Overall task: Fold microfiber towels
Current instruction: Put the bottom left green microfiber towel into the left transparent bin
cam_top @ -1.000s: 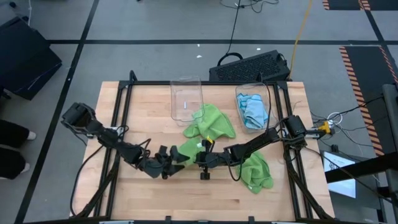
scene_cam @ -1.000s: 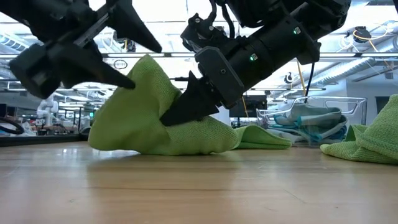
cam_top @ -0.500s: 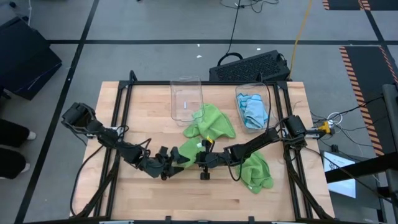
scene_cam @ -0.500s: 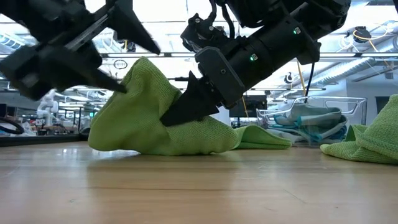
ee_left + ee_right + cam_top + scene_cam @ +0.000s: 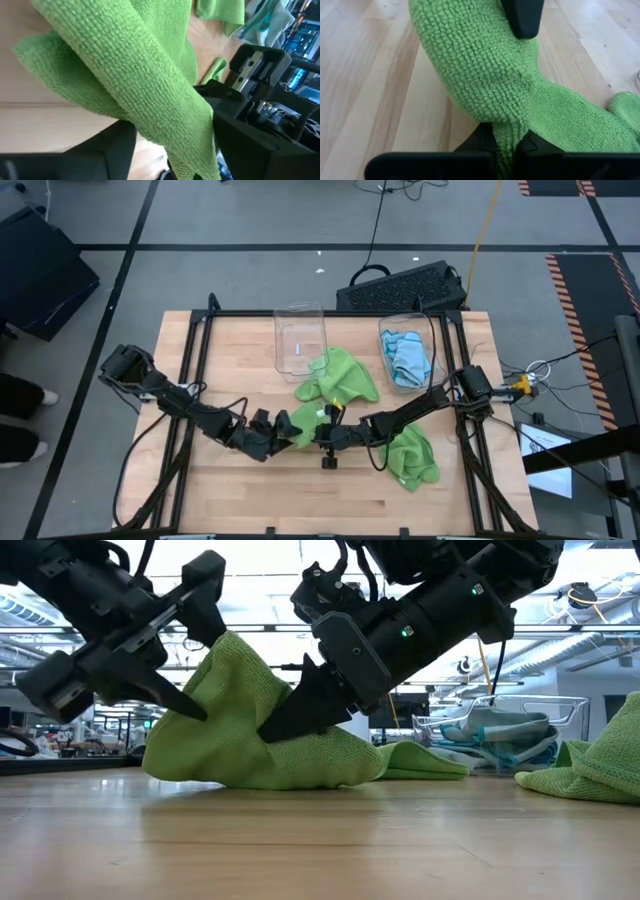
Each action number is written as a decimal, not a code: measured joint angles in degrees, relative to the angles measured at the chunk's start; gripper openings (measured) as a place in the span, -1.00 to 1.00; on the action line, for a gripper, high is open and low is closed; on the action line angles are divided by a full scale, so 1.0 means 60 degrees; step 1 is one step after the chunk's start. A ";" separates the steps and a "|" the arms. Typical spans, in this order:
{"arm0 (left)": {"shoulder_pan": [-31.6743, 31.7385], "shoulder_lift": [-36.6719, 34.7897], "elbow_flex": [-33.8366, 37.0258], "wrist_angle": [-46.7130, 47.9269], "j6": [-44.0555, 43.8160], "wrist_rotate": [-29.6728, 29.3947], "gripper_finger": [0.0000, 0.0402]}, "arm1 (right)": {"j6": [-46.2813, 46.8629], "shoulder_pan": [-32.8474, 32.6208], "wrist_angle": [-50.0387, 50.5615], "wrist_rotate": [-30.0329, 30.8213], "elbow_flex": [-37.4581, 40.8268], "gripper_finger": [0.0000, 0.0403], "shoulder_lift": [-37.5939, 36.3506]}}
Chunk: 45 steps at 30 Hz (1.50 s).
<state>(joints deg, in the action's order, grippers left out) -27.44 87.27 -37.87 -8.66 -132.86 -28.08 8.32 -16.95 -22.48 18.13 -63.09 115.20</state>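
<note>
Wooden table point(image 5: 230, 340) holds a lime towel point(image 5: 335, 380) near centre. Right gripper point(image 5: 275, 728) stays clamped on its raised fold; left gripper point(image 5: 185, 665), at nine o'clock, has advanced and is closing around it, jaws still parted, so a second grasp looks imminent.

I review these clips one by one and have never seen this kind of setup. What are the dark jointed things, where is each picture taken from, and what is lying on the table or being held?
The dark jointed things are two robot arms, each ending in a two-finger gripper. One picture looks straight down, one looks level across the wooden table, and one camera sits on each wrist. On the table lie a green towel in the middle, a second green towel toward the right edge, an empty clear bin and a clear bin holding light blue towels. The right gripper is shut on a fold of the middle towel, lifting it into a peak. The left gripper straddles that raised fold with its fingers apart, not clamped on it.
</note>
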 joint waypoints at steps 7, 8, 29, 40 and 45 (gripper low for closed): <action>-0.0037 0.0003 0.0033 0.0221 0.0846 0.0221 -0.25 | -0.0056 -0.0001 0.0000 0.0000 0.0000 -0.98 0.0000; -0.0037 0.0007 0.0036 0.0301 0.0971 0.0219 -0.39 | -0.0061 0.0000 0.0000 0.0000 0.0000 -0.98 0.0000; 0.0021 -0.1638 0.0043 0.1167 0.4771 -0.0102 -0.99 | 0.2005 -0.0007 0.4213 -0.1027 0.0007 -0.04 -0.3793; 0.1155 -0.3898 -0.0398 0.1597 0.8843 0.1653 -0.99 | 0.2207 -0.0007 0.6343 -0.1275 0.0007 0.01 -0.6274; 0.2474 -0.4540 -0.1721 0.3338 1.1004 0.3508 -1.00 | 0.2718 0.0011 0.6501 -0.1239 0.0007 0.01 -0.6817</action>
<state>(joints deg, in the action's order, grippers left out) -12.59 60.03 -48.19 11.37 -66.83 -7.03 24.63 -16.88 16.53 10.70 -63.05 74.29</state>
